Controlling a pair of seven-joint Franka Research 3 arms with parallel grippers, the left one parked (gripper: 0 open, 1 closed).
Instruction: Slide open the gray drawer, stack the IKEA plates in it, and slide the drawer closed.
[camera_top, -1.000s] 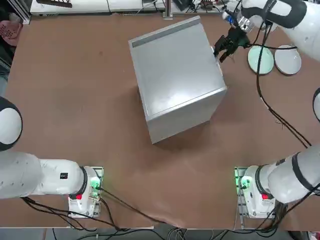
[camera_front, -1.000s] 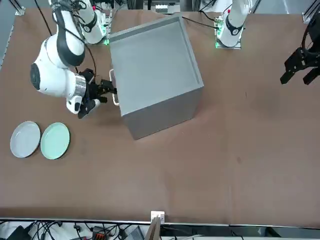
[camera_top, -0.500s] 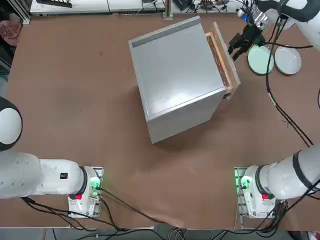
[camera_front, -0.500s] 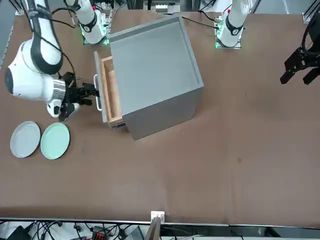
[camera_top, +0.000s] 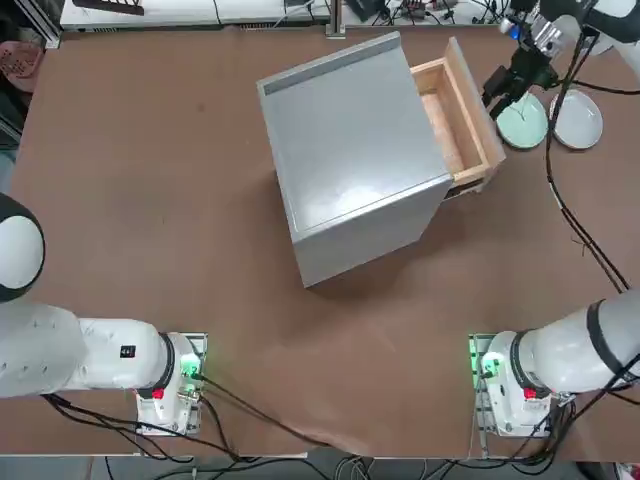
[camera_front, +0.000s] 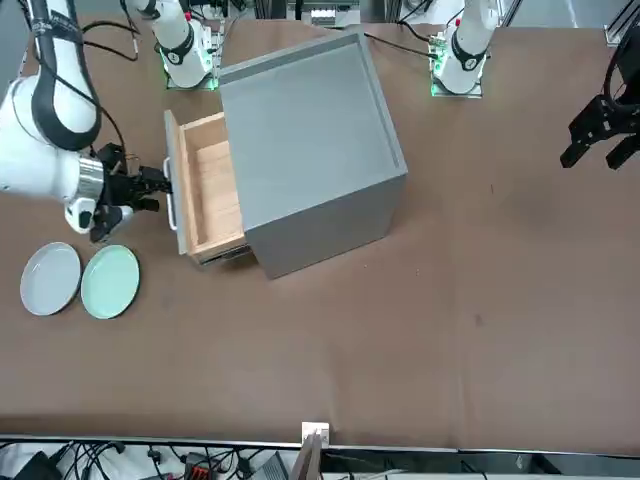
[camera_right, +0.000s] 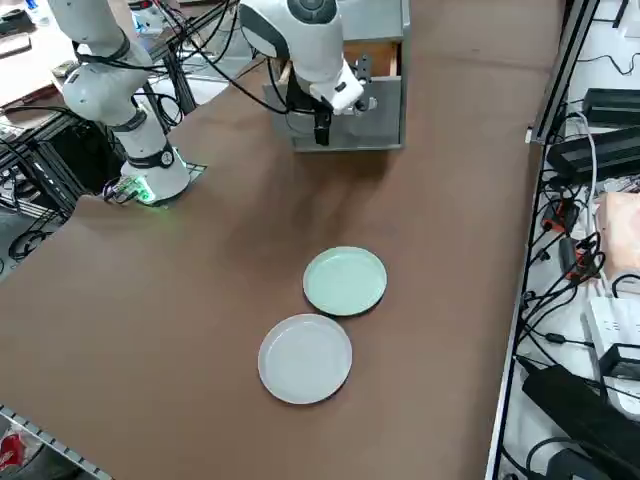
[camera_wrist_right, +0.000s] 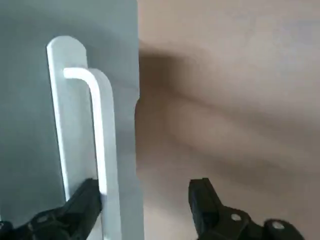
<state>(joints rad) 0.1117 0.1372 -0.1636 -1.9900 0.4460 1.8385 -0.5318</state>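
Observation:
The gray drawer (camera_top: 455, 112) stands pulled well out of the gray cabinet (camera_top: 350, 150), its light wood tray bare inside (camera_front: 208, 192). My right gripper (camera_top: 497, 90) is at the drawer's gray front panel, open; in the wrist view one finger (camera_wrist_right: 82, 202) hooks behind the metal handle (camera_wrist_right: 102, 145) and the other stands well clear of it. The mint green plate (camera_top: 523, 122) and the white plate (camera_top: 577, 118) lie side by side on the table just beyond the gripper, apart from the drawer (camera_right: 345, 280) (camera_right: 305, 357).
A black cable (camera_top: 560, 215) trails from my right arm across the table near the plates. The right arm's base (camera_top: 505, 385) sits at the near edge. The brown tabletop (camera_front: 400, 330) stretches wide around the cabinet.
The drawer went from shut to far out of the cabinet. My right gripper travelled with its handle, outward toward the plates.

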